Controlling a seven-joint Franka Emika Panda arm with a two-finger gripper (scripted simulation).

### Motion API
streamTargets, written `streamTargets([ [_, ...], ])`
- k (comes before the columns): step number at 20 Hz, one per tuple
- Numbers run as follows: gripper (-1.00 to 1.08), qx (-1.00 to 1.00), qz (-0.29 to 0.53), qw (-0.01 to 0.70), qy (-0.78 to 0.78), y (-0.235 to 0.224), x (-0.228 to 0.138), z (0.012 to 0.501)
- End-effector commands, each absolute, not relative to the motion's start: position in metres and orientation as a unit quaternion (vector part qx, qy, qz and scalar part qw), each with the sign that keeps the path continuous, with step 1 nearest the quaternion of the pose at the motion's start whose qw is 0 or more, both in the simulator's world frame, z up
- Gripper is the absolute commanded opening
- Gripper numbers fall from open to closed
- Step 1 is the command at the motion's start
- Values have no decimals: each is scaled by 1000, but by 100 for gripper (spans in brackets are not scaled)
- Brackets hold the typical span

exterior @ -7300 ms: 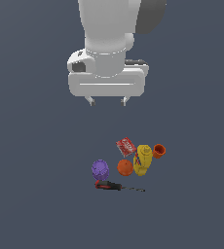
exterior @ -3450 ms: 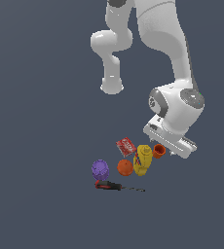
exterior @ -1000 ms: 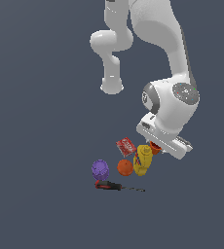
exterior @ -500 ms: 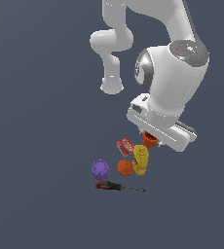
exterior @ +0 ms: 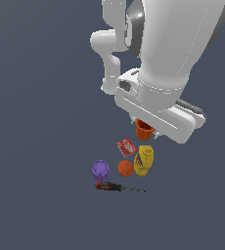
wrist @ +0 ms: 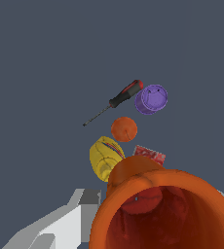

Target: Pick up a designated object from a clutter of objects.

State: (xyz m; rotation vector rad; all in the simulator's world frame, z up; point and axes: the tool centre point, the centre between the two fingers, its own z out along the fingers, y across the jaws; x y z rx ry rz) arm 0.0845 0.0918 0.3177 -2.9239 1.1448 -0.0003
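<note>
the gripper (exterior: pixel 145 128) is gripping the orange cup (exterior: pixel 144 130), now raised at 12 o'clock of the yellow bottle (exterior: pixel 144 160).

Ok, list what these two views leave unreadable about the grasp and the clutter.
- Gripper fingertips: exterior view, hidden behind the hand housing; only part of the orange cup shows.
- Cup rim: wrist view, cut off by the frame edge, and it hides the finger contact.
- Red box: wrist view, partly covered by the cup.
- Red box label: exterior view, too small to read.
- Screwdriver tip: exterior view, too thin to make out.
</note>
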Motion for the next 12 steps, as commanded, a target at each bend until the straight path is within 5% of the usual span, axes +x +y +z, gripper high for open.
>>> streamTargets([
  [1,-100,-931,0,0,364,85,89,333],
  [12,-100,-931,0,0,364,72,98,360],
])
